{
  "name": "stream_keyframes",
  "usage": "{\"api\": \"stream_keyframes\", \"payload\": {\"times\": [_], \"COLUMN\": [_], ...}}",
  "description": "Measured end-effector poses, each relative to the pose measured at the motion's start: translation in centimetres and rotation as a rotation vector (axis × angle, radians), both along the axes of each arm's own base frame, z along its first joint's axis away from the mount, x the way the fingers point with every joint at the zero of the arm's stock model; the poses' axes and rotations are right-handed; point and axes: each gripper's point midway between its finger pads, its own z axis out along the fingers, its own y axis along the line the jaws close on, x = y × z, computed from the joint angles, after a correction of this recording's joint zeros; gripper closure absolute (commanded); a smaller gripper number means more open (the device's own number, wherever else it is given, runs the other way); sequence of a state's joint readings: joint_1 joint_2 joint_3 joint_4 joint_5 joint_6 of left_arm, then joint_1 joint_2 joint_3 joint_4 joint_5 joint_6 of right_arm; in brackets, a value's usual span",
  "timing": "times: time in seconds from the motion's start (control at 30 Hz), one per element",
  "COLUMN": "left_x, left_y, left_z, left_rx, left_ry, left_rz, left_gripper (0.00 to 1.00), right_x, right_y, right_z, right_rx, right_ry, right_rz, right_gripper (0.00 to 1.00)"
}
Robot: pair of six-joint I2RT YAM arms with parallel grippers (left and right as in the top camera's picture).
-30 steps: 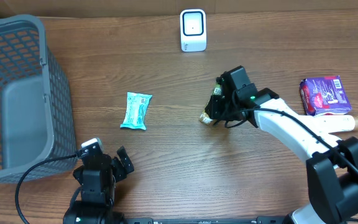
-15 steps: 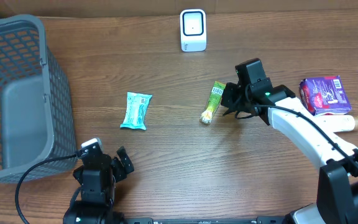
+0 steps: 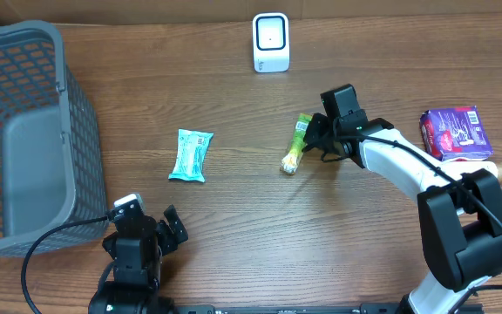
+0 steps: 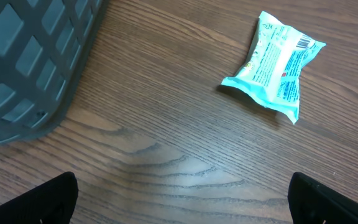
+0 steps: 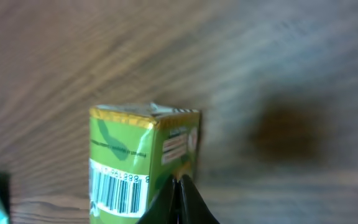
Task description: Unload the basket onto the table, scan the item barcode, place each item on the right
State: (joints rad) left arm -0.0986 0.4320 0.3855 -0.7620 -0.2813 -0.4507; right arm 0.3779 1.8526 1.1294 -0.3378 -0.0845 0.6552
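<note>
Right gripper (image 3: 319,139) sits at the top end of the green bar (image 3: 296,145), which lies flat on the table (image 3: 234,218) right of centre, well short of the scanner (image 3: 271,42). Its jaws are pressed together, tips meeting at the bar's edge in the wrist view. I can't tell if they've nipped the wrapper seam or closed on nothing.

Left gripper (image 4: 182,193) is parked with jaws wide and empty, teal pack (image 4: 275,65) ahead of it.

The grip looks marginal to me. Better to reopen, straddle the bar across its narrow width and close mid-body. Keep fingers off the barcode (image 5: 118,194), lift, turn that face to the scanner window and hold steady.
</note>
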Motion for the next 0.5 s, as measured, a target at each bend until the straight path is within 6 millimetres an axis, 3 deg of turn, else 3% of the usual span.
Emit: {"api": "stream_keyframes", "payload": {"times": [0.17, 0.33, 0.5], "left_x": [0.0, 0.0, 0.0], "left_y": [0.0, 0.0, 0.0], "left_z": [0.0, 0.0, 0.0], "left_rx": [0.0, 0.0, 0.0], "left_ry": [0.0, 0.0, 0.0], "left_rz": [0.0, 0.0, 0.001], "left_gripper": [0.0, 0.0, 0.0], "right_x": [0.5, -1.4, -3.0], "right_y": [2.7, 6.2, 7.2], "right_z": [1.2, 1.3, 0.8], "right_rx": [0.033, 0.029, 0.021], "right_ry": [-0.086, -0.101, -0.062], "right_rz": [0.127, 0.255, 0.305], "right_gripper": [0.96, 0.96, 0.96]}}
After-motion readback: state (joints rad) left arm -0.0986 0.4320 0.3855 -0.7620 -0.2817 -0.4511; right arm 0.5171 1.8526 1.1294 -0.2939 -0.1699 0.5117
